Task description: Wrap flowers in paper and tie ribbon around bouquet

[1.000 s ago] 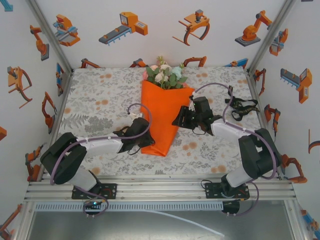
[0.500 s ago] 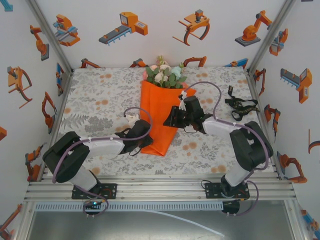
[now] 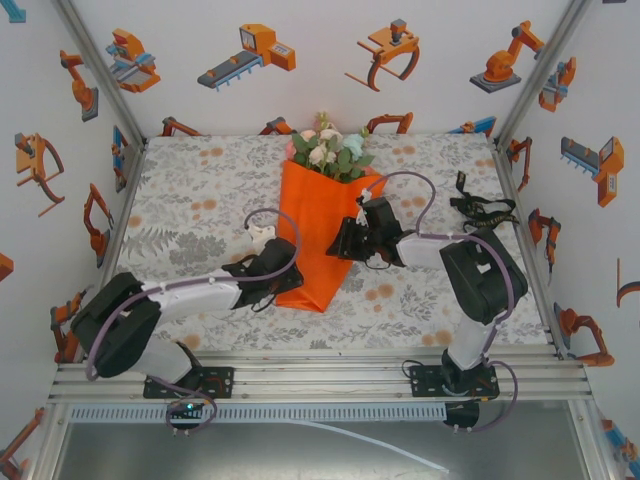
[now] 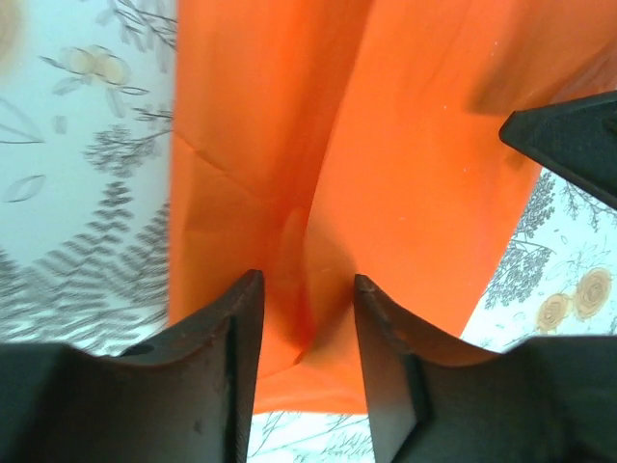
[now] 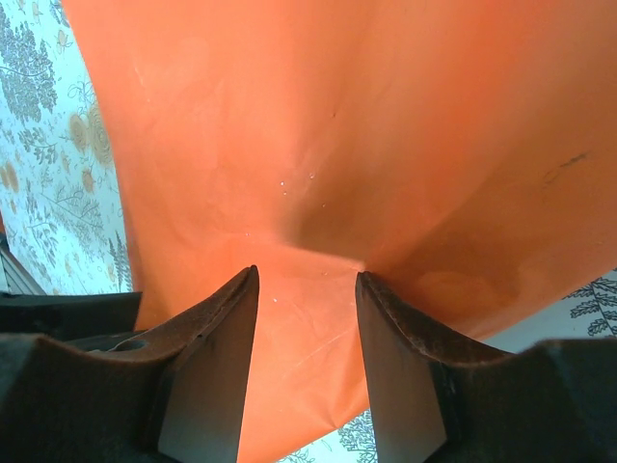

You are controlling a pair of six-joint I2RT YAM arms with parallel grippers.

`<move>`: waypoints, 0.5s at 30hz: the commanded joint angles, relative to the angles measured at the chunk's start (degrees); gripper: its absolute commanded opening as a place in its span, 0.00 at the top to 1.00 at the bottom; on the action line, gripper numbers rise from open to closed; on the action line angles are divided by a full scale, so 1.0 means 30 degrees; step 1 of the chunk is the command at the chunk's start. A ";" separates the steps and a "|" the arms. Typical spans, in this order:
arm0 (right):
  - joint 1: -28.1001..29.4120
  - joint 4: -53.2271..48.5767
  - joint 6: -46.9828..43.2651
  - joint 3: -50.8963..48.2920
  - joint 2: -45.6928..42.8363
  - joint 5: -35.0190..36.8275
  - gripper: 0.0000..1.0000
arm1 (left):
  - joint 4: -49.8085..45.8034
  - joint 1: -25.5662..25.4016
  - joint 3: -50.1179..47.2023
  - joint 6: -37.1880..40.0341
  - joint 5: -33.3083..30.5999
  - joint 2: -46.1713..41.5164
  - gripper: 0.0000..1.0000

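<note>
bouquet [image 3: 322, 185] mid-tabletop, flowers [image 3: 328, 150] toward far edge, orange paper [image 3: 314, 255] coned around stems. left gripper [image 4: 304, 289] jaws apart, straddling paper fold near tip. right gripper [image 5: 307, 280] jaws apart at cone's right side. ribbon [image 3: 482, 211] near right edge.

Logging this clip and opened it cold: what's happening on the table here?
A two-armed robot is working on a bouquet: a bunch of pink, white and green artificial flowers lies inside a bright orange paper sheet folded into a cone. The left hand is at the cone's near left edge, the right hand at its right edge, each with fingers apart over the paper. The narrow black ribbon lies on the table to the right, not yet tied.
</note>
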 commanded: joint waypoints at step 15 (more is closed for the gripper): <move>-0.0600 0.1180 0.0964 0.0296 0.0813 -0.0137 0.54 | 0.2924 -0.1463 0.1498 0.5324 0.5491 0.2014 0.63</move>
